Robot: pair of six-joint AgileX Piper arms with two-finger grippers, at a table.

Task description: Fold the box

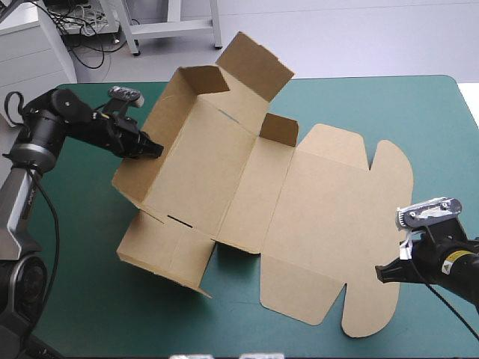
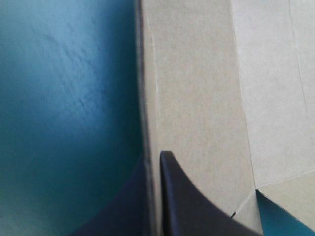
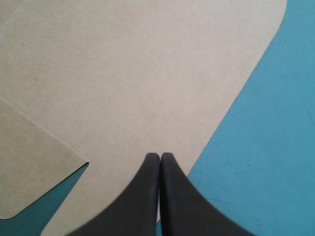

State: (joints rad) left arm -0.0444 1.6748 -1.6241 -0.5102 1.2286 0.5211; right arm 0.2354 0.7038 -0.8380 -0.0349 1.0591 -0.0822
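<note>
The brown box (image 1: 224,172) lies mid-table as a cut sheet, partly set up. Its left wall (image 2: 197,88) and far flaps stand raised, while the lid panel (image 1: 337,217) lies flat toward the right. My left gripper (image 1: 155,149) is shut on the raised left wall's top edge. In the left wrist view that gripper (image 2: 153,162) has one black finger (image 2: 197,211) inside the wall and the other outside. My right gripper (image 1: 382,273) is shut, its tip at the lid's rounded front-right edge. In the right wrist view this gripper (image 3: 160,156) sits over the flat board (image 3: 123,73).
Teal-green cover (image 1: 82,299) shows in front of the box at the left and along the right edge (image 1: 449,134). A raised flap (image 1: 254,63) reaches over the table's far edge.
</note>
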